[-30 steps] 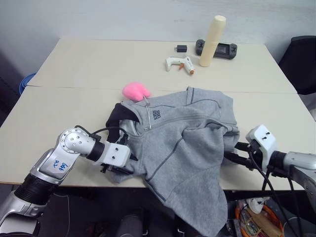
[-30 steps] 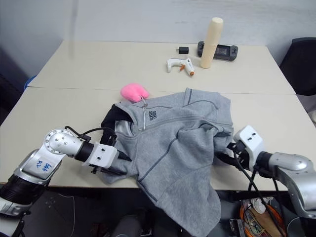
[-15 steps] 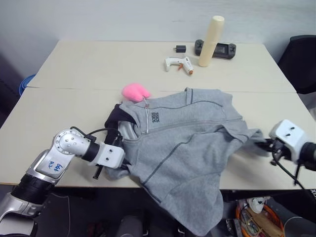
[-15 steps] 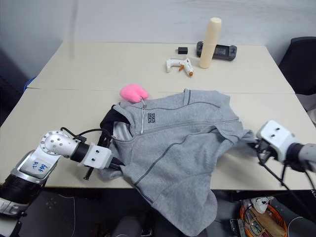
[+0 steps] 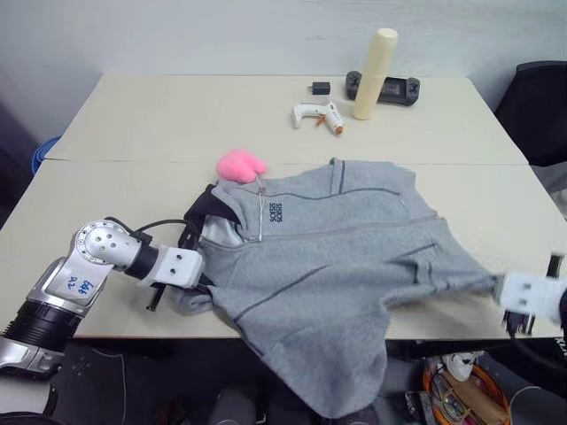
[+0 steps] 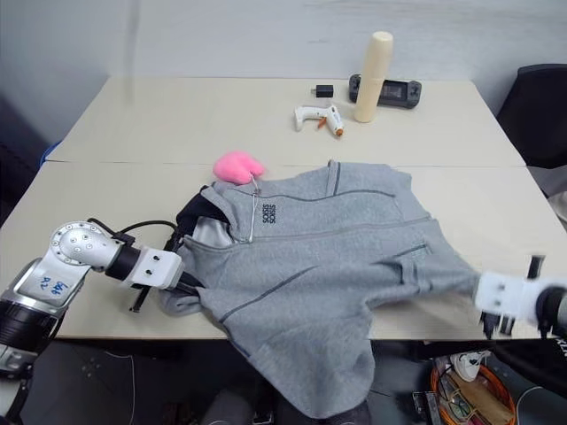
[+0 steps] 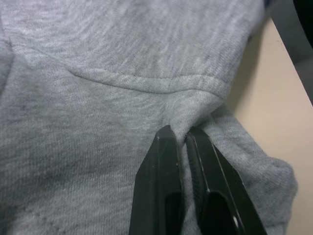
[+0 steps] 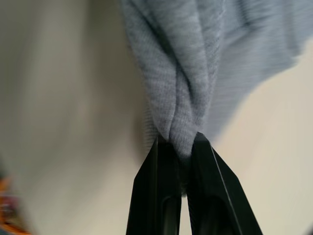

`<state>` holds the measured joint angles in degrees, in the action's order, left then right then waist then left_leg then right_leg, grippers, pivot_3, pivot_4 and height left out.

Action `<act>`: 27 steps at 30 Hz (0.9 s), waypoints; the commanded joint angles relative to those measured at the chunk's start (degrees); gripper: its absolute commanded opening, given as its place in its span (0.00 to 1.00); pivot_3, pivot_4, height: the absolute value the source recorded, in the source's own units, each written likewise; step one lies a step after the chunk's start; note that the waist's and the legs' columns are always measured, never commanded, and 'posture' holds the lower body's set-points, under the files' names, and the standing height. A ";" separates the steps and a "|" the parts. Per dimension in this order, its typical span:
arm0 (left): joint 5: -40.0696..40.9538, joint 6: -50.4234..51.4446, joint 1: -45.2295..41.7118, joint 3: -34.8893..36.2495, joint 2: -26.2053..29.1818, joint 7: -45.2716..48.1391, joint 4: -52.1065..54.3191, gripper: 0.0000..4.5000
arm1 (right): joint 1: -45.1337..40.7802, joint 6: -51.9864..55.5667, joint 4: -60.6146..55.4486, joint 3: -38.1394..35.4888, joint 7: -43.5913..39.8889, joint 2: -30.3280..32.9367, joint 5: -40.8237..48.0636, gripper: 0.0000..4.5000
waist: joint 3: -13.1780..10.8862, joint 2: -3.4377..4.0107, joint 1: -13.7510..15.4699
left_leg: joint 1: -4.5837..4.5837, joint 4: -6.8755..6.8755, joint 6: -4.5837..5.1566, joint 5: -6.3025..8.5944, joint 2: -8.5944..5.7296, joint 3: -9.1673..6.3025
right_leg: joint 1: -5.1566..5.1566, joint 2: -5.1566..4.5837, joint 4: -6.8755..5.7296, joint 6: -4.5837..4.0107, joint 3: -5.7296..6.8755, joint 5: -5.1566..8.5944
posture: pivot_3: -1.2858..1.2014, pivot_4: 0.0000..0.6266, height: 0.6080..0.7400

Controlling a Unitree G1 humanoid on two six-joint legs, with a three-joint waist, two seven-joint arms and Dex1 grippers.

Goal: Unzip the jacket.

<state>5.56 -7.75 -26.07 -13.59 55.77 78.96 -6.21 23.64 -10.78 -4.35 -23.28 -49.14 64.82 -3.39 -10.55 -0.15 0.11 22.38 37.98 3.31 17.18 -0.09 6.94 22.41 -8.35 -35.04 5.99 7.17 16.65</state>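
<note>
The grey fleece jacket (image 5: 337, 239) lies spread on the table (image 5: 159, 124), its lower part hanging over the front edge. Its pink plush charm (image 5: 242, 164) rests by the dark-lined collar (image 5: 205, 208). My left gripper (image 7: 182, 133) is shut on a fold of the jacket's left edge, seen at the front left from the head (image 5: 197, 285). At the front right, my right gripper (image 8: 179, 142) is shut on a bunched fold of the jacket's right edge, which it holds stretched out toward the table's corner (image 5: 498, 288).
At the back of the table stand a cream cylinder (image 5: 372, 75), a white glue gun (image 5: 317, 115), a black game controller (image 5: 390, 88) and a small black box (image 5: 319, 88). A black chair (image 5: 536, 106) is at the right.
My right gripper has pulled the jacket's right edge far out to the right, flattening the bunched folds. My left gripper has drawn the left edge slightly to the left.
</note>
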 commanded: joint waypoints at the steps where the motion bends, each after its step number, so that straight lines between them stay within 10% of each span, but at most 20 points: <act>1: -1.67 -0.14 1.85 1.12 2.99 1.37 -1.29 0.01 | 2.86 2.21 -2.83 -7.44 0.10 -2.67 0.50 0.02 | 0.00 0.00 -0.38 | -0.03 0.00 -0.01 0.02 0.02 0.02 | -0.01 0.01 -0.01 0.00 -0.04 0.00 | 0.52 0.24 1.00; 22: 2.78 5.11 -3.22 2.12 1.57 7.32 -5.41 0.01 | 23.40 11.49 -18.60 -15.95 -19.14 -9.30 9.08 0.02 | 0.02 0.02 0.06 | -0.07 -0.01 -0.25 0.31 0.28 0.02 | 0.06 0.21 -0.03 -0.19 -0.17 0.11 | 0.52 0.24 1.00; 27: 9.74 17.20 -2.54 4.71 2.57 9.30 0.08 0.32 | 21.01 22.80 -24.27 -20.92 -23.44 -7.76 17.35 0.33 | 0.01 -0.01 0.10 | -0.02 0.16 -0.14 0.37 0.29 0.01 | 0.04 0.22 -0.07 -0.18 -0.17 0.10 | 0.52 0.24 1.00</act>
<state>13.00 6.41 -28.60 -11.16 56.99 85.99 -8.61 45.14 8.64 -25.91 -40.42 -70.68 56.01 10.76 -10.54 -0.16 0.20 22.35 38.16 3.18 17.55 0.21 6.95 22.42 -8.14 -35.11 5.80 6.99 16.76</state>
